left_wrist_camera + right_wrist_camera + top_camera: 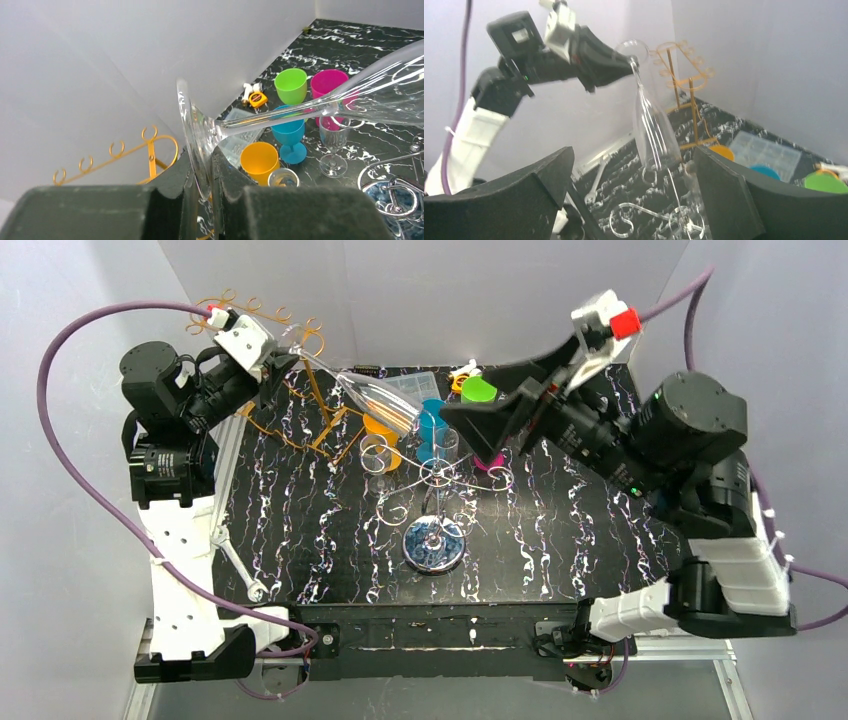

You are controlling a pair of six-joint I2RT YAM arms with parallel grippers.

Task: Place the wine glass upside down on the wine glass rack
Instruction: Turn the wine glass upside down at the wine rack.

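Note:
My left gripper (283, 365) (202, 165) is shut on the round foot of a clear wine glass (385, 405) (270, 116). The glass hangs tilted over the back of the table, bowl pointing down to the right. In the right wrist view the wine glass (651, 130) dangles between and beyond my spread fingers. My right gripper (500, 405) (634, 185) is open, close to the bowl and not touching it. A silver wire wine glass rack (440, 480) (644, 215) on a round chrome base (433, 545) stands mid-table, below the bowl.
A gold wire rack (300, 390) (150, 150) stands at the back left. Behind the silver rack are an orange cup (380, 425), blue goblet (432, 420), green cup (478, 390), pink cup (327, 82), small clear glass (375, 453) and plastic box (410, 390). A wrench (240, 565) lies front left.

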